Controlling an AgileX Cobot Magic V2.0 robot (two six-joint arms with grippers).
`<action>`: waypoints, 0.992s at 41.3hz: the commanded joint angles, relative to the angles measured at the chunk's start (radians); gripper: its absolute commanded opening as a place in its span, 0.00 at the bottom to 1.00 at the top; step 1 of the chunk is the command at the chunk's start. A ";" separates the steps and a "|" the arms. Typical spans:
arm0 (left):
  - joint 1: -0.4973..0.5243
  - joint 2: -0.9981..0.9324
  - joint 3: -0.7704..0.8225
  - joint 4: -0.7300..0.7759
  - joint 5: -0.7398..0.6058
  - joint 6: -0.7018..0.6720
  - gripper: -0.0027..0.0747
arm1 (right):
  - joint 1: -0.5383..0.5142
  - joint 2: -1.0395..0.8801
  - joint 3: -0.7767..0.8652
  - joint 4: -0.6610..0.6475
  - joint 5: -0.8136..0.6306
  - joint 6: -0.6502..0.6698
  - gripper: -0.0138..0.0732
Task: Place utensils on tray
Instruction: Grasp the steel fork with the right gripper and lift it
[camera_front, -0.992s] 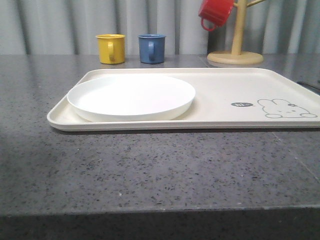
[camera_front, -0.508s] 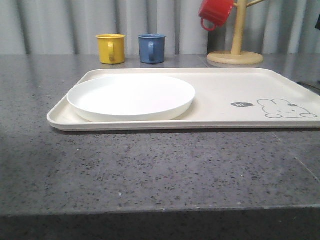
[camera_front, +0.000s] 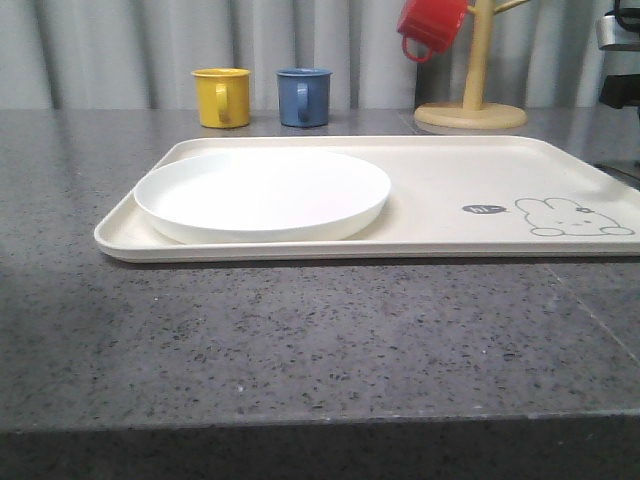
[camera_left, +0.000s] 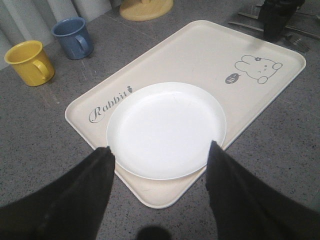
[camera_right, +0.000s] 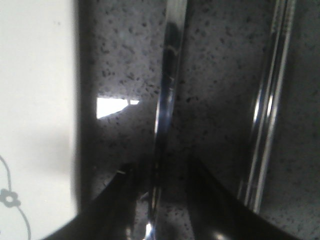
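The tray (camera_front: 440, 175) lies flat on the speckled grey bench (camera_front: 300, 340), its long side across the front view. A round white plate (camera_front: 262, 193) sits inside it at the left end, and the line-drawn rabbit (camera_front: 572, 217) is at the right end. Behind the tray stand a yellow mug (camera_front: 221, 97) and a blue mug (camera_front: 303, 96), side by side, and further right a wooden mug tree (camera_front: 470, 112) with a red mug (camera_front: 430, 27) hanging from it.

The left fingers (camera_left: 160, 170) hang above the bench just off the tray's near edge, spread wide apart and holding nothing.

The utensils (camera_left: 280, 31) lie on the bench just beyond the tray's rabbit end, off the tray; in the left wrist view a fork's tines and slim silver handles show there, with the right arm (camera_left: 275, 17) standing over them. In the right wrist view the right fingers (camera_right: 157, 200) are low over the bench, one on each side of a slim shiny handle (camera_right: 167, 90) that runs between them. They are open, with a gap either side of the handle, though I cannot tell whether they touch it. A second handle (camera_right: 270, 100) lies parallel, just beside it. The tray's rim is close on the other side.
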 joint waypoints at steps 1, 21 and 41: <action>-0.008 0.000 -0.028 -0.002 -0.080 -0.009 0.56 | 0.001 -0.036 -0.027 0.002 -0.013 0.005 0.33; -0.008 0.000 -0.028 -0.002 -0.080 -0.009 0.56 | 0.004 -0.079 -0.070 -0.013 0.022 0.005 0.09; -0.008 0.000 -0.028 -0.002 -0.080 -0.009 0.56 | 0.328 -0.068 -0.279 -0.042 0.162 0.165 0.10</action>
